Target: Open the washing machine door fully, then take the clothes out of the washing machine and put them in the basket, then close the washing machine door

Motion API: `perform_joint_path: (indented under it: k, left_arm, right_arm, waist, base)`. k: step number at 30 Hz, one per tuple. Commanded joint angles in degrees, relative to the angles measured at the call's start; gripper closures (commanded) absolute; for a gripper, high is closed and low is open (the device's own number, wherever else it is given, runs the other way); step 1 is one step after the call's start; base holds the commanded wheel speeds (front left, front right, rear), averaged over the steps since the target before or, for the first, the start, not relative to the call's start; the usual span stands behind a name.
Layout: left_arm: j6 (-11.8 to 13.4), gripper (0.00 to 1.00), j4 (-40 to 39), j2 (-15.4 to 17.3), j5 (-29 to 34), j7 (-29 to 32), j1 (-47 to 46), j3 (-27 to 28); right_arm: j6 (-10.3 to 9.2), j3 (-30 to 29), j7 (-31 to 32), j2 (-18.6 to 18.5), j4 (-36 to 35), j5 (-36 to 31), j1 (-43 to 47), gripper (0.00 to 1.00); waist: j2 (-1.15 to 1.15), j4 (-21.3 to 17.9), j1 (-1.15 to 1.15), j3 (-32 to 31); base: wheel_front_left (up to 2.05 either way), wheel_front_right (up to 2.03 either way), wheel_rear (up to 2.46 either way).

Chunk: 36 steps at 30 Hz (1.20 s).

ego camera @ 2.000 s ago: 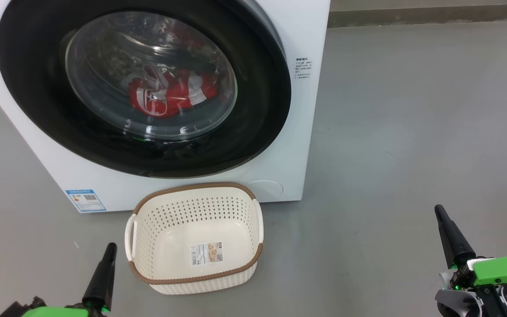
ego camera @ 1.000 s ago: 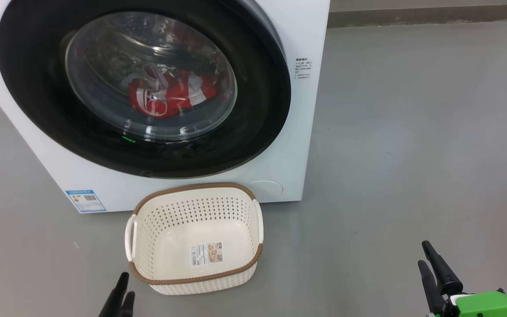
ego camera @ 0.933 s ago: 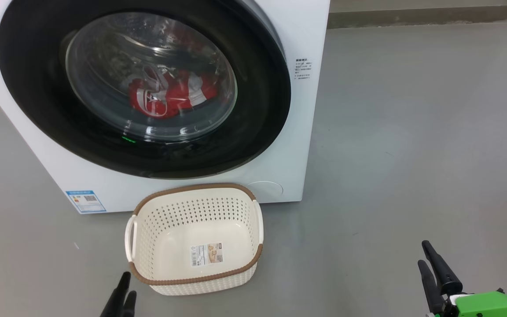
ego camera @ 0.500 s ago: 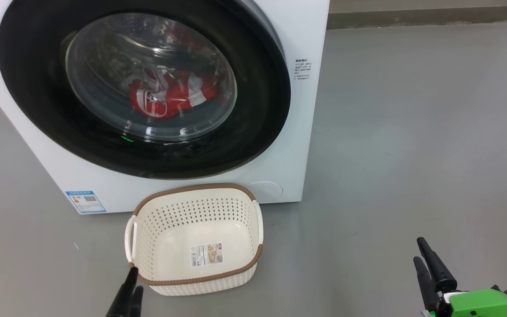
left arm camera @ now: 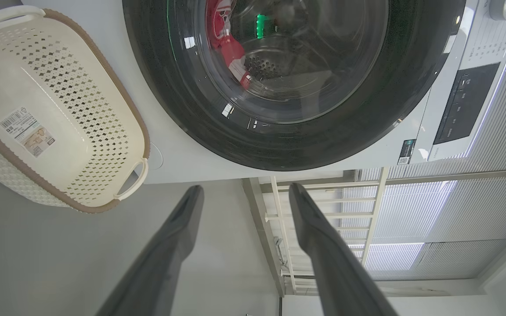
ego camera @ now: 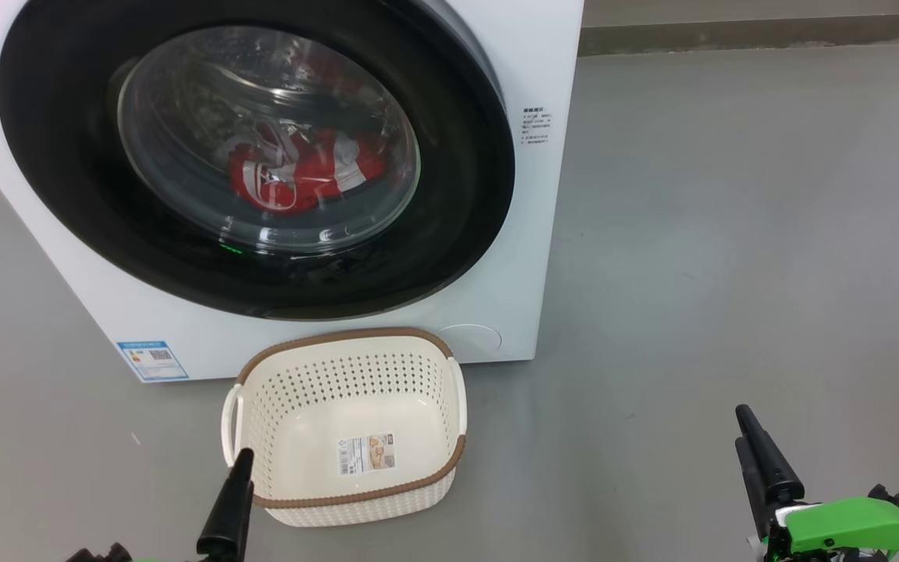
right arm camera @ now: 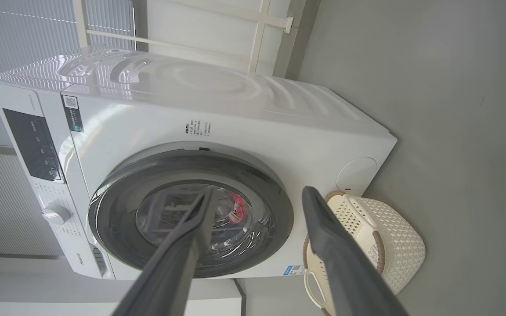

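Nearest, head view: left gripper (left arm camera: 245,188) comes up at 7 o'clock. One dark finger shows there, its tip in front of the near left corner of the basket (ego camera: 340,375); contact cannot be judged. In the left wrist view its two fingers stand spread wide with only floor (ego camera: 730,234) and wall between them, nothing held. Right gripper (ego camera: 740,428) sits at 4 o'clock over bare grey floor, well apart from the basket. In the right wrist view its fingers are likewise spread wide and hold nothing. Basket at 6 o'clock, upright on the floor, paper label (ego camera: 367,453) on its bottom, brown rim all round, a handle on each short side. Its far rim lies just beside the foot of the washing machine (ego camera: 543,234); touching or not, cannot tell. Blue sticker (ego camera: 151,359) at the lower left of the machine front, at 8 o'clock from the basket's far edge. Washing machine door (ego camera: 457,195) at 11 o'clock, slightly ajar, its right edge standing off the front. The clothes (ego camera: 301,176) lie inside the drum behind the glass, low in the window, red with white stripes.
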Motion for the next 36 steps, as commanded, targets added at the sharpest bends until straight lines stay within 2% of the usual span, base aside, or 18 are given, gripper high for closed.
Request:
perform_joint_path:
  k: [1, 23, 30, 36]
  left_arm:
    - [-0.14, 0.0, -1.9, 0.77, 1.98, -0.78, -2.82, 0.58]
    - [-0.1, 0.0, -4.3, 0.45, 23.14, -4.31, -4.94, -0.51]
    - [0.05, 0.0, -4.62, 0.5, 29.72, -5.49, -5.6, -0.69]
    - [1.31, 0.0, -4.03, 0.56, 35.42, -6.67, -6.56, -1.23]
  right_arm:
    - [-0.01, 0.84, -0.66, -0.61, -1.84, -1.93, -3.25, 0.0]
    - [-0.02, 1.49, -4.21, -0.64, -2.89, -16.56, -5.19, 0.0]
    - [-0.02, 1.41, -5.38, -0.75, -3.03, -23.46, -6.06, 0.0]
    - [-0.02, 1.42, -6.56, -0.86, -3.34, -31.11, -6.9, 0.0]
  waist:
    - [0.0, -0.02, -0.01, -0.02]
    - [0.0, -0.16, -0.01, -0.22]
    - [0.0, -0.3, -0.01, -0.3]
    - [0.0, -0.51, -0.01, -0.53]
  base:
    - [0.0, 0.0, 0.0]
    - [0.0, 0.0, 0.0]
    - [0.0, 0.0, 0.0]
    - [0.0, 0.0, 0.0]
